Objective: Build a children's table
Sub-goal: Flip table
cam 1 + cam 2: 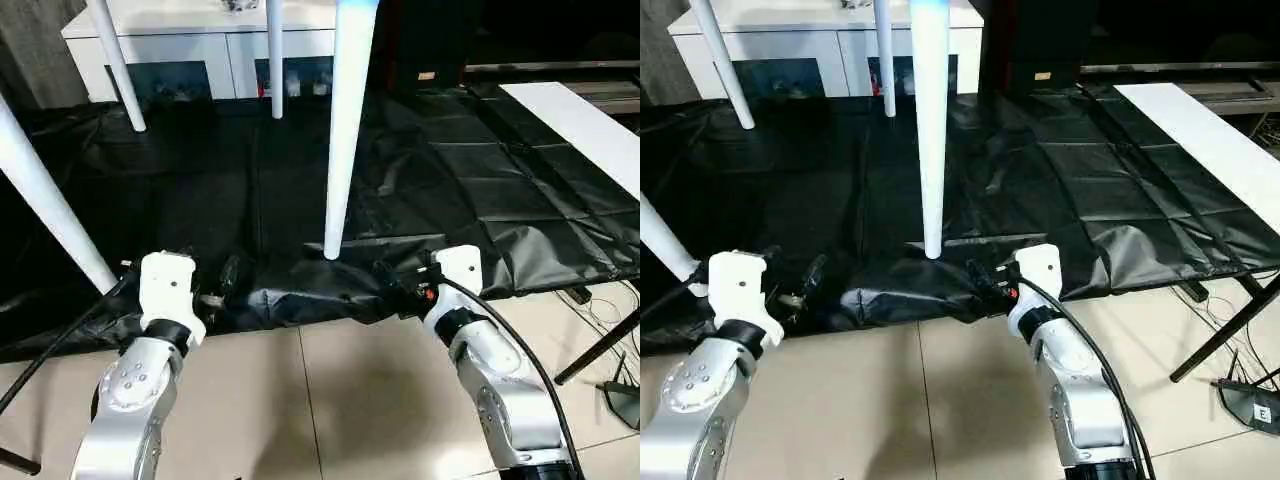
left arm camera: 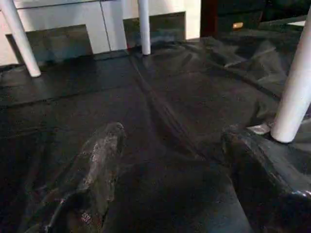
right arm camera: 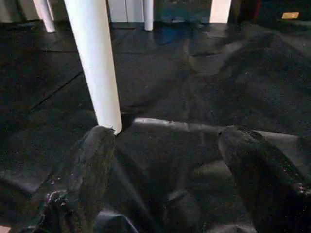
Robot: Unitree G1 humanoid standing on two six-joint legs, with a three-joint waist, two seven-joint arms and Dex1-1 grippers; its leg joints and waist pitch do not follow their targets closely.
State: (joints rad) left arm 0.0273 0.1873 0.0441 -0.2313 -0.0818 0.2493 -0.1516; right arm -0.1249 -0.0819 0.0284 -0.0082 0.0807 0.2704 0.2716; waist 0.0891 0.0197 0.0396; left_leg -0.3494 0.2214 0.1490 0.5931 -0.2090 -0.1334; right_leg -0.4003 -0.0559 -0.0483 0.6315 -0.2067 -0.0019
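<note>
Table's where? — Standing on its four legs on the black sheet; the near leg [image 1: 340, 150] plants its foot just ahead of my right claw [image 3: 163, 160].

Holding anything? — No. Right claw and left claw [image 2: 170, 165] both gape wide, empty.

Next? — I'd judge it built. Back off low and straight, so no finger [image 3: 87, 165] clips that leg.

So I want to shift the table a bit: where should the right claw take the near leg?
Probably low on the near leg, just above its foot. The leg stands upright on the black cover and narrows downward, so its slim lower end suits the open right claw, coming in level from the robot's side.
</note>
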